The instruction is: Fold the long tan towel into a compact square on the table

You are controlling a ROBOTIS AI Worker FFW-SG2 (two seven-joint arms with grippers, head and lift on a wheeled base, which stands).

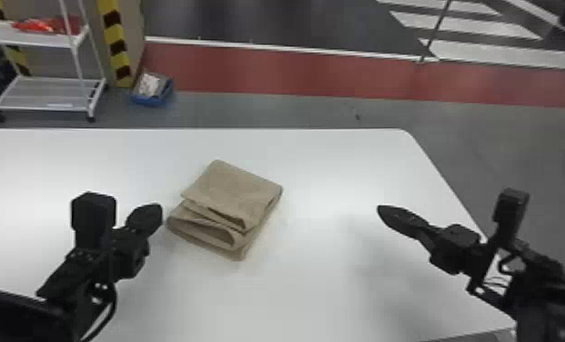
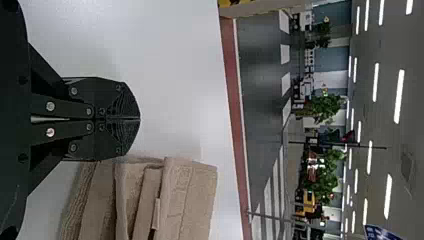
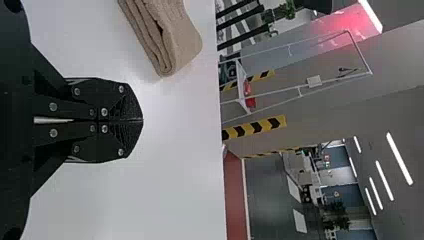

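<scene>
Tan towel [image 1: 231, 186] folded into a layered stack on the white table [image 1: 322, 159], between the two grippers
It lies at a slant, its looped folds facing the robot's side and the lower layers jutting out past the top one; the left gripper [image 1: 158, 212] is near its left corner, fingers pressed together, and the right gripper [image 1: 381, 210] is well apart from it over the table's right part, its fingers pressed together too
</scene>
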